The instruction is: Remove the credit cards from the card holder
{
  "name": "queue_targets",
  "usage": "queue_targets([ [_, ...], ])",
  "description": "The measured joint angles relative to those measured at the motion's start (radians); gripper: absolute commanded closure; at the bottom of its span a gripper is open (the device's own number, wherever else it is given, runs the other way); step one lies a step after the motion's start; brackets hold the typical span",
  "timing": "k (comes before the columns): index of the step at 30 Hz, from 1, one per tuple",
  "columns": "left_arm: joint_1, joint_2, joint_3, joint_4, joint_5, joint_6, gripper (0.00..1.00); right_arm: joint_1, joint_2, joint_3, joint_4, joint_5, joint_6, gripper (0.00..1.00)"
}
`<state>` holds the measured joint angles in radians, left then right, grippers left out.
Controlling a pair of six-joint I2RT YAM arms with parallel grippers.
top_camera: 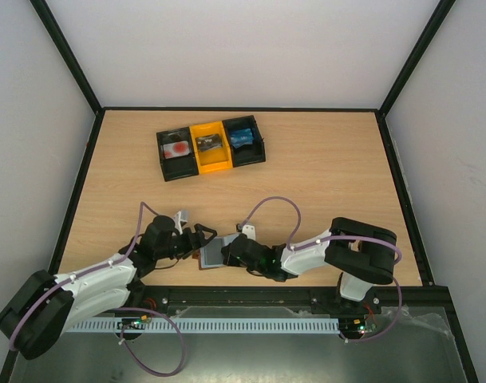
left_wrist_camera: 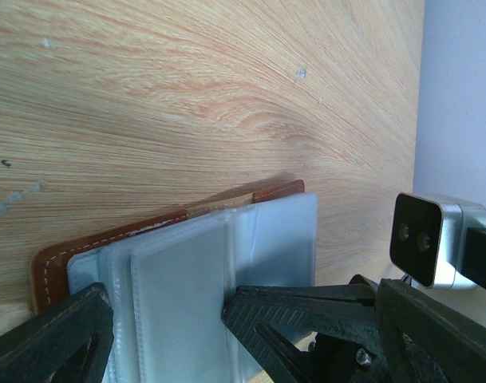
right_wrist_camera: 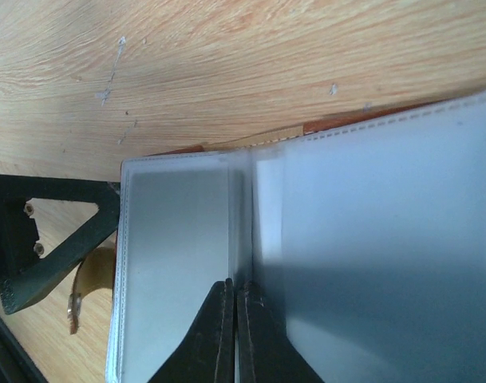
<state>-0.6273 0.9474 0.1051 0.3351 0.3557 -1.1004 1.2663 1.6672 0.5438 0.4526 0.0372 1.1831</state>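
Right gripper [right_wrist_camera: 234, 291]: jaws pressed together, tips bearing down on the centre fold of the card holder [right_wrist_camera: 370, 239]; I am seeing nothing pinched between them
Left gripper [left_wrist_camera: 167, 303]: fingers spread wide, hanging low over the holder's frosted sleeves, one finger to each side of a sleeve; I cannot tell if they are touching it
Card holder position: lying open, sleeves up, on the table [top_camera: 322, 175] near its front edge, between the two grippers; brown leather is showing round the border
Credit cards: the cloudy plastic is hiding them; I am making out no card edge
Handling: I am judging the holder light and floppy, apt to slide on the wood unless pinned; sleeves soft and slick, cards thin, stiff, slippery
Where to hold: I am favouring a pin at the fold and a nip on a card's exposed edge at a sleeve mouth
Far side: three-bin tray [top_camera: 214, 166] sitting well apart; something blue in its right bin, too small to name
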Motion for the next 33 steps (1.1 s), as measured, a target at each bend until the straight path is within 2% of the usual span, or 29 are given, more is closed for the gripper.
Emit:
queue_targets([
  [11,0.0,-0.016,-0.002,-0.01,0.008,0.001,0.11,0.0,0.013,-0.021,0.069,-0.043,0.019,0.98],
  [17,0.0,-0.117,0.038,-0.119,0.002,0.013,0.08,0.0,0.012,-0.025,0.072,-0.041,0.029,0.98],
  [22,0.0,-0.18,0.055,-0.141,0.004,0.013,0.08,0.0,0.012,-0.026,0.073,-0.039,0.035,0.98],
  [33,0.0,-0.121,0.032,-0.107,0.023,0.013,0.08,0.0,0.012,-0.026,0.073,-0.039,0.039,0.98],
])
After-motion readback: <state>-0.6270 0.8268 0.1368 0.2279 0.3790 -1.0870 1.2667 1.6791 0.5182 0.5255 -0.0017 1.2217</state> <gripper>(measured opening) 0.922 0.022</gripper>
